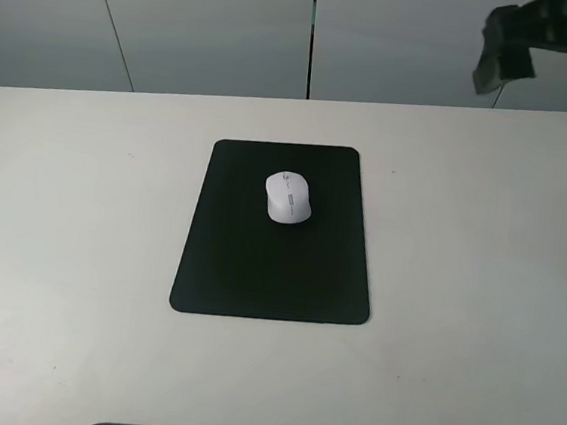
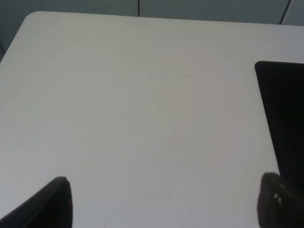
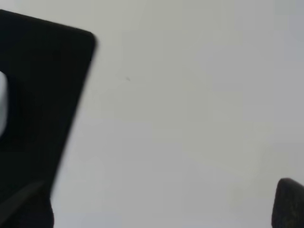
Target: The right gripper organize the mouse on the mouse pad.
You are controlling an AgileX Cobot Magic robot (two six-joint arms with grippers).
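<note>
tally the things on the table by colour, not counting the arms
white: 1, the small white oval computer mouse
black: 1, the flat matte black rectangular mouse pad, which the mouse lies on
total: 2

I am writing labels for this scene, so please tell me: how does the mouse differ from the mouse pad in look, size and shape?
Colour: the mouse is white with a grey scroll wheel; the mouse pad is matte black.
Size: the mouse is far smaller; the mouse pad is several times bigger.
Shape: the mouse is a rounded, raised oval; the mouse pad is a flat rectangle with rounded corners.
Shared: both are on the pale table, the mouse lying on the mouse pad's far half.
</note>
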